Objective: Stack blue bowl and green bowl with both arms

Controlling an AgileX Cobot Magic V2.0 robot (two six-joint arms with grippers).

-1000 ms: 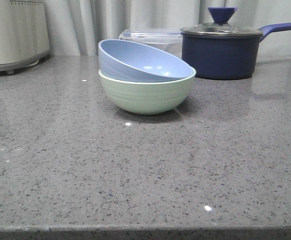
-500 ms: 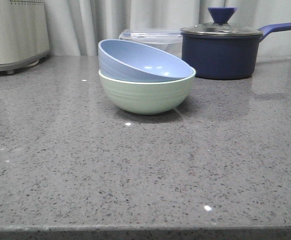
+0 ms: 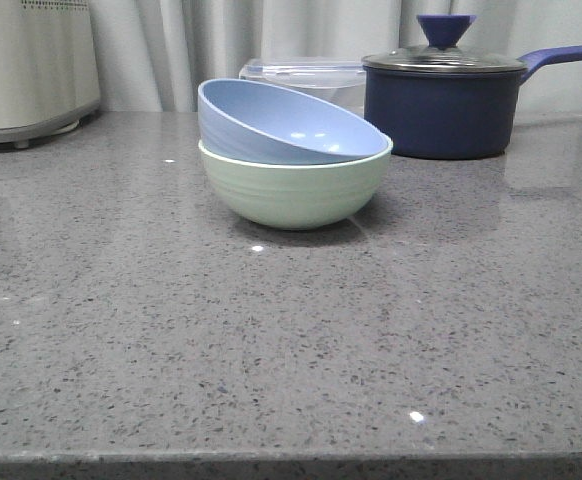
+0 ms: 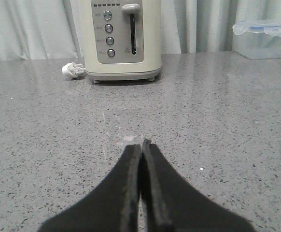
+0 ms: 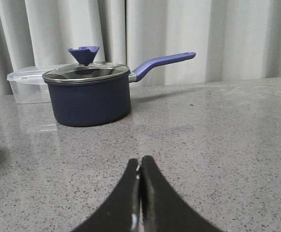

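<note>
Your left gripper [image 4: 141,145] has its fingers pressed together with nothing between them, low over the grey speckled countertop [image 4: 217,121]. Ahead of it stands a cream toaster [image 4: 121,41] with a white plug [image 4: 73,70] beside its base. Your right gripper [image 5: 140,164] is likewise fully closed and empty, facing a navy lidded saucepan [image 5: 90,96] with a clear lidded box [image 5: 27,84] behind it. In the front view, the blue bowl [image 3: 281,125] sits tilted inside the green bowl [image 3: 291,190], which rests upright on the countertop, near the saucepan.
</note>
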